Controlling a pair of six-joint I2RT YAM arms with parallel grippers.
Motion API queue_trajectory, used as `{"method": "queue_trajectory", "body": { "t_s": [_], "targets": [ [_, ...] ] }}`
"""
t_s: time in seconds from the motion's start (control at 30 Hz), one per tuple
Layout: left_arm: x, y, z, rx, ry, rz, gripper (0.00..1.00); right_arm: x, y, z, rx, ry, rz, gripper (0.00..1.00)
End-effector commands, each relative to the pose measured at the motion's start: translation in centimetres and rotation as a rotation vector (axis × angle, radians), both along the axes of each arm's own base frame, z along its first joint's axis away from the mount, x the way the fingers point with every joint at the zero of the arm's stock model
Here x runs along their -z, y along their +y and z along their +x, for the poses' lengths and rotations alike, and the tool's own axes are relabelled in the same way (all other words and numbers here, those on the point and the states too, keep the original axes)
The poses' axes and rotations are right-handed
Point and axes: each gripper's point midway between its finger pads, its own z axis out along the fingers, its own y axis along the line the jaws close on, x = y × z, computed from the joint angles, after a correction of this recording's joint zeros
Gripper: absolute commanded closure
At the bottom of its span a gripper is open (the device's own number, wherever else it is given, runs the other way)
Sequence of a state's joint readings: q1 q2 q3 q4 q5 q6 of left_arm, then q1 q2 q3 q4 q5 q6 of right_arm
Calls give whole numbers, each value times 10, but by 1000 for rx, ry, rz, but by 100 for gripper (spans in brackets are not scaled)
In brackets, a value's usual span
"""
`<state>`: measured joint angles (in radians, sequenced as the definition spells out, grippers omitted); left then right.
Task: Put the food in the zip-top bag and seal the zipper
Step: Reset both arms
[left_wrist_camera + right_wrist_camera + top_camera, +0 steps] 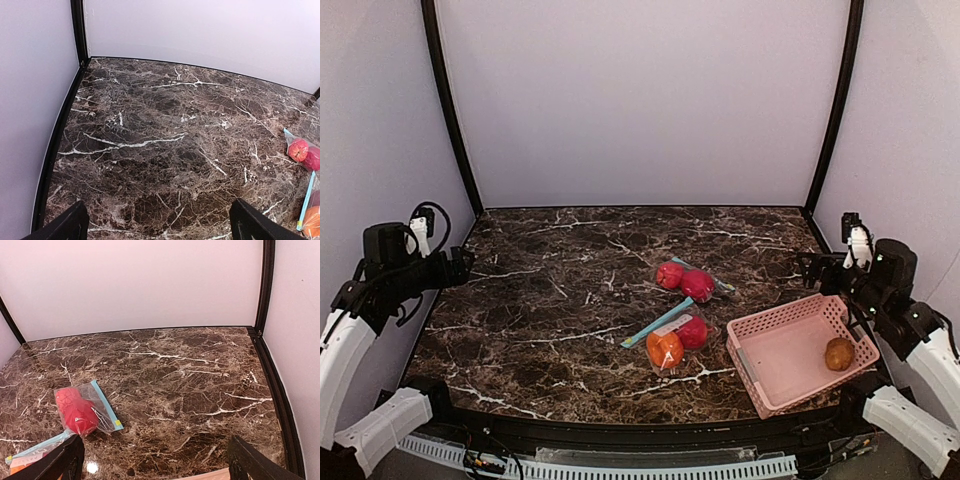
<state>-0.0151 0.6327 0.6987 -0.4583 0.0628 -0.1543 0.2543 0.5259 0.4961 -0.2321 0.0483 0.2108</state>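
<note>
Two clear zip-top bags with blue zipper strips lie mid-table. The far bag (692, 280) holds two red fruits (670, 274). The near bag (672, 335) holds an orange fruit (665, 349) and a red fruit (693, 332). My left gripper (463, 266) is open and empty at the table's left edge, far from the bags. My right gripper (807, 268) is open and empty above the right side. The left wrist view shows a red fruit (298, 149) at its right edge. The right wrist view shows the far bag's red fruits (76, 411).
A pink slotted basket (757, 350) stands at the front right, with a brown potato-like piece (838, 353) in it. Its rim shows at the bottom of the right wrist view (215, 475). Black frame posts and white walls enclose the dark marble table (550, 300).
</note>
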Motion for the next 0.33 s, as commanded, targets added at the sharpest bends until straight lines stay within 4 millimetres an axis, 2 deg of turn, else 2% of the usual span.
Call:
{"method": "queue_trajectory", "body": {
  "t_s": [0.0, 0.3],
  "targets": [
    [15, 4, -6, -6, 51, 29, 1, -3, -4, 2, 20, -26, -15, 3],
    [16, 4, -7, -3, 53, 33, 1, -2, -5, 2, 26, -21, -20, 3]
  ]
}}
